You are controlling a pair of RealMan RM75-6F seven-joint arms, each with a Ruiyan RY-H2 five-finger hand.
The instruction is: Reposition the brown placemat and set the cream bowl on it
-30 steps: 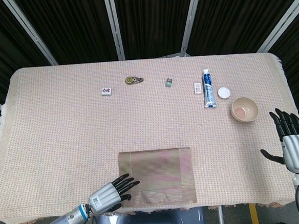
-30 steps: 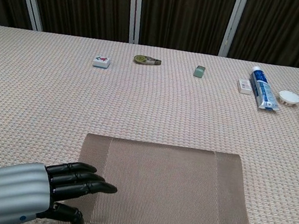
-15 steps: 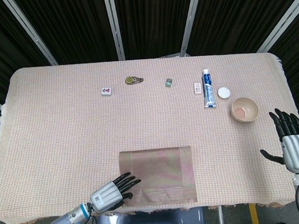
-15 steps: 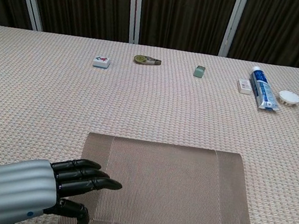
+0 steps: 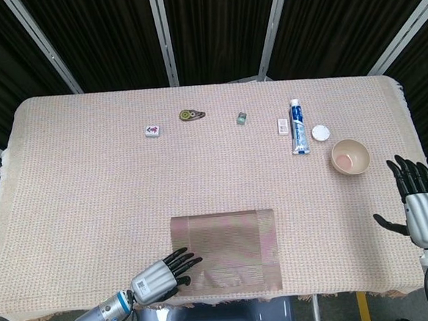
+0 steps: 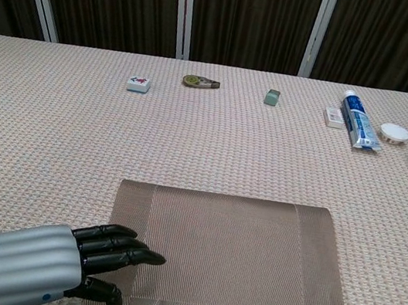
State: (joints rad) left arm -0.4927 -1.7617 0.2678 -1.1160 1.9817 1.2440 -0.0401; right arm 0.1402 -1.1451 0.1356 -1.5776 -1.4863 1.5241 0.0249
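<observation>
I am resting my left hand, fingers loosely extended and holding nothing, on the near left corner of the brown woven rectangular placemat; pressing flat should drag it cleanly. My right hand is hovering empty near the cream round bowl, beside a blue-and-white toothpaste tube.

On the woven beige tablecloth lie 1 brown woven rectangular placemat, 1 round cream bowl, 1 blue-and-white toothpaste tube, 1 small white round lid, 1 white mahjong tile, 1 olive-green correction-tape dispenser, 1 small grey-green block and 1 small white eraser.
</observation>
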